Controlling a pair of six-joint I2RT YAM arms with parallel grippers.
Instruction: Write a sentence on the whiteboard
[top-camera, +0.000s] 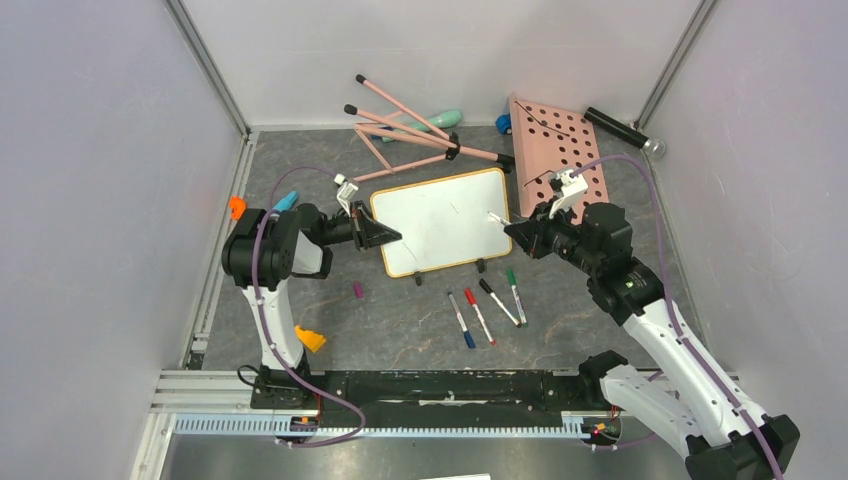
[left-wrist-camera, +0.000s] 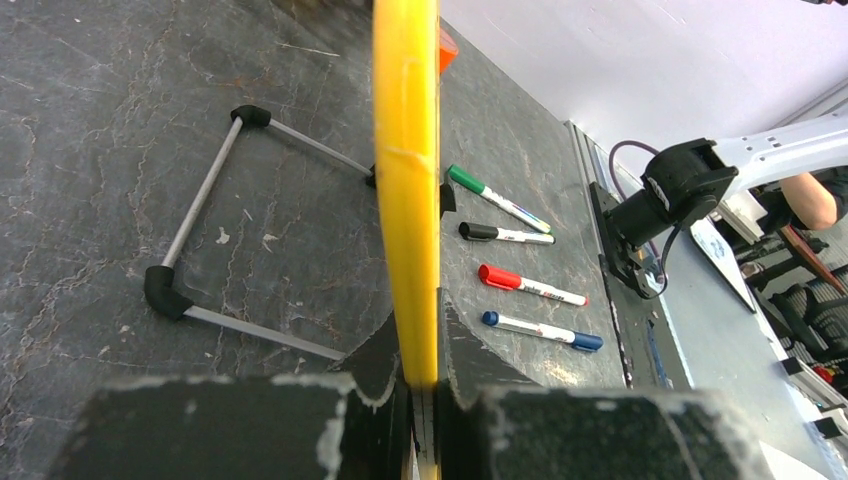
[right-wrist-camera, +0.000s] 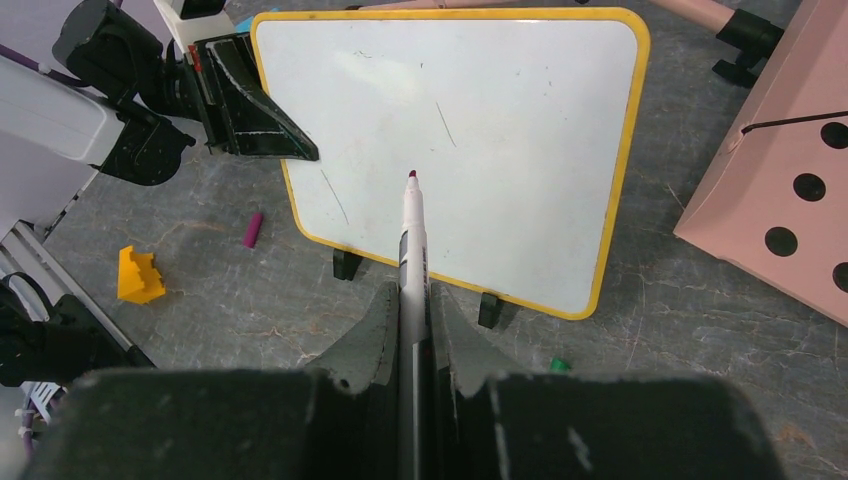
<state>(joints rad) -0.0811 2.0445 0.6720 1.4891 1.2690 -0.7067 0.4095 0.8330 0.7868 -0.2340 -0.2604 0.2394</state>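
Clamped in the right gripper (right-wrist-camera: 415, 330), a white purple-tipped marker (right-wrist-camera: 412, 230) is pointed at the glossy yellow-rimmed whiteboard (right-wrist-camera: 500, 120), which is stood on the grey table (top-camera: 420, 320) and pinched at its left edge by the left gripper (left-wrist-camera: 420, 345).

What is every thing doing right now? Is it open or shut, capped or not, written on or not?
whiteboard: no words yet, only faint marks.
left tool: shut on the whiteboard's edge.
right tool: shut on the held pen.
held pen: cap off, tip pointing at the whiteboard.
blue pen, red pen, black pen, green pen: capped, lying flat.
purple cap: off, lying on the table.
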